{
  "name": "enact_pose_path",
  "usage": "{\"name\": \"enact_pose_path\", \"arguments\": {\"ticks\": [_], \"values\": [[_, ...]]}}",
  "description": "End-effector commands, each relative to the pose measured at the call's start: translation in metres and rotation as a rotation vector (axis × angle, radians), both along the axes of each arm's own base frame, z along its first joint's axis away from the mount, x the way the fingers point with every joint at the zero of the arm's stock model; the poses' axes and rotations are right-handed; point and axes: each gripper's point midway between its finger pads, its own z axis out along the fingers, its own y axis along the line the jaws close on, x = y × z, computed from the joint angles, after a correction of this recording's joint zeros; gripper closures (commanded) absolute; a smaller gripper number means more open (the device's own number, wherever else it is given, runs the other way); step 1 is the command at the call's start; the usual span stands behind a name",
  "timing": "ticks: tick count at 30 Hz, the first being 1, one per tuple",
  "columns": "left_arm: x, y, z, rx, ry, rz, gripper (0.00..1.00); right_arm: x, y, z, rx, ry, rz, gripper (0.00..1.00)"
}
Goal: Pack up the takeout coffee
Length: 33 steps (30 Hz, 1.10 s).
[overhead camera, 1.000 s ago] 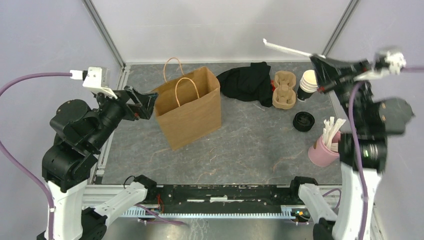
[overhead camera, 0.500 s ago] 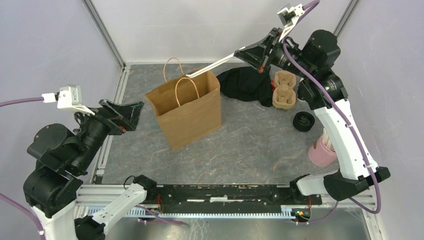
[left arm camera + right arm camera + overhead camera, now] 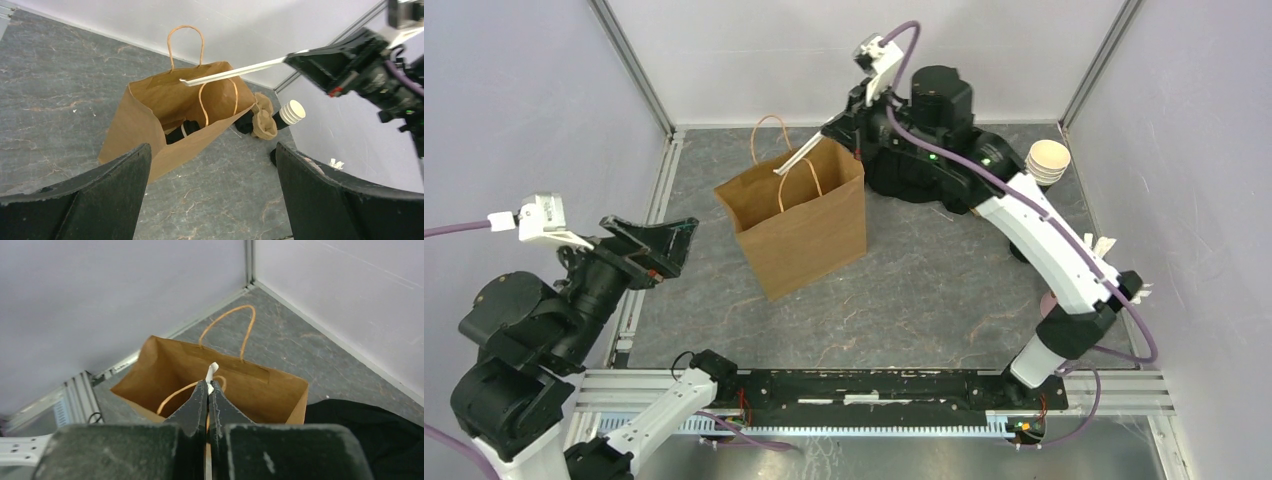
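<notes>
A: How does the paper bag (image 3: 809,225) stand against the edges?

B: Upright on the grey table (image 3: 944,290), left of the middle, with its mouth open upward. The back wall and the left corner post (image 3: 632,70) lie beyond it, and the bag touches neither. Bare table runs in front of it and off to its right.

A: And at the mouth?

B: The rim is spread wide, with both handles (image 3: 186,26) standing up. The right gripper (image 3: 828,137) hangs just above the rim's far right corner. Its jaws are pressed together on a thin white stick (image 3: 799,158) that reaches out across the opening.

A: The other arm?

B: The left gripper (image 3: 676,246) sits off the bag's left side, apart from it. Its fingers (image 3: 100,200) are spread wide and hold nothing.

A: What crowds the right side?

B: A black cloth (image 3: 919,175) lies off the bag's far right corner, under the right arm. A brown cup carrier (image 3: 262,117) is just beside it, and a stack of lidless cups (image 3: 1046,160) stands near the right wall.

A: And the thing to be packed?

B: The takeout coffee (image 3: 184,131) shows only from the left wrist. It appears as black rounded shapes low inside the bag, with a pale strip lying across them. Lid and cup cannot be told apart there, nor can the number of cups be counted.
</notes>
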Motion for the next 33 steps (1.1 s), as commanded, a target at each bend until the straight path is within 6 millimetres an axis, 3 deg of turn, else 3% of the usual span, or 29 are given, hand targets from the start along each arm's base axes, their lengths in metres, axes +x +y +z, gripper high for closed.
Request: {"name": "enact_pose_path", "arguments": {"ticks": [1,5,8,11,14,18,21,24,30,33], "values": [[-0.012,0.009,0.011,-0.082,-0.018,0.031,0.02,0.018,0.011,0.000,-0.063,-0.080,-0.082,1.00],[-0.016,0.010,0.007,-0.086,-0.009,0.027,0.02,0.017,0.031,-0.034,-0.181,-0.090,-0.098,1.00],[-0.018,0.011,0.010,-0.095,-0.015,0.030,0.02,0.016,0.041,-0.045,-0.246,-0.114,-0.105,0.97],[-0.014,0.010,0.009,-0.091,-0.010,0.032,0.02,0.016,0.042,-0.044,-0.260,-0.120,-0.110,0.69],[-0.010,0.003,0.008,-0.086,-0.007,0.005,0.02,0.013,0.035,-0.033,-0.235,-0.127,-0.129,0.49],[-0.004,-0.006,0.000,-0.077,0.015,-0.020,0.02,0.005,0.005,-0.006,-0.202,-0.144,-0.203,0.39],[0.003,-0.009,-0.004,-0.058,0.015,-0.024,0.02,-0.005,-0.030,0.007,-0.163,-0.122,-0.260,0.37],[0.013,-0.016,-0.005,-0.045,0.003,-0.038,0.01,-0.009,-0.078,-0.006,-0.206,-0.084,-0.338,0.36],[0.026,-0.029,-0.013,0.006,0.002,-0.081,0.01,-0.025,-0.210,-0.098,-0.521,0.058,-0.630,0.35],[0.034,-0.028,-0.013,0.046,-0.012,-0.071,0.01,-0.046,-0.266,-0.124,-0.586,0.133,-0.781,0.36]]}}
